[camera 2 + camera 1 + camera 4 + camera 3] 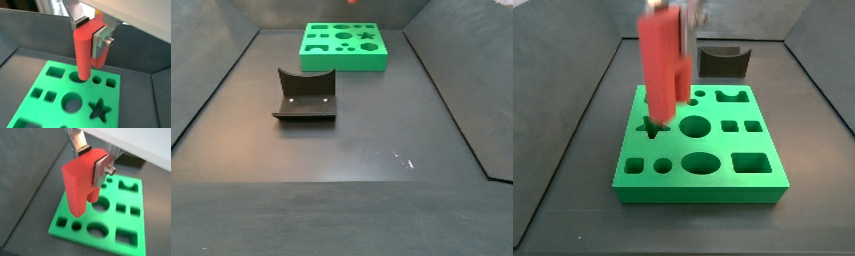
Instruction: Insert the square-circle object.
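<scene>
My gripper (92,158) is shut on the square-circle object (79,183), a bright-red tall block held upright by its upper part. Both wrist views show the gripper (91,31) and the block (83,55). Two prongs show at the block's lower end. That end hangs over the green board (112,219) with shaped holes, close to a round hole near one edge (63,87). In a side view the block (664,60) and the gripper (680,15) are blurred above the board's (700,190) left part. I cannot tell whether the prongs touch the board.
The dark fixture (723,60) with a curved notch stands on the floor behind the board, and in a side view it stands in front of the board (305,97). Dark walls enclose the floor. There the board (345,62) lies at the far end.
</scene>
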